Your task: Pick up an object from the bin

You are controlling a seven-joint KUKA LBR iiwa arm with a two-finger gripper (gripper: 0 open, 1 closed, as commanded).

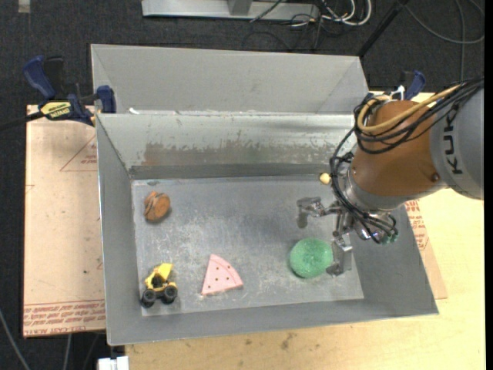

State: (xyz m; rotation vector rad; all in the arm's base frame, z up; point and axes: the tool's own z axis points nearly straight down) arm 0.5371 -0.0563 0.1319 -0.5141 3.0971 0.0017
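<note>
A grey metal bin [254, 222] is holding 4 small things. A round green lump [310, 258] is lying front right, the gripper [323, 233] hanging just beside it, fingers spread, grasping nothing. A pink wedge [220, 276] is lying further left.

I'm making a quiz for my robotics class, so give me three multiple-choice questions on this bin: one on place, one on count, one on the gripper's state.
1. Nearest the gripper lies: A the brown round thing; B the green round thing; C the yellow toy vehicle.
2. Loose things in the bin: A two; B four; C six.
3. The gripper is: A open, holding nothing; B shut on the pink wedge; C shut on the vehicle.
1 B: the green thing lies beside its fingers.
2 B: brown, green, yellow and pink things.
3 A: fingers apart, nothing between.
</note>
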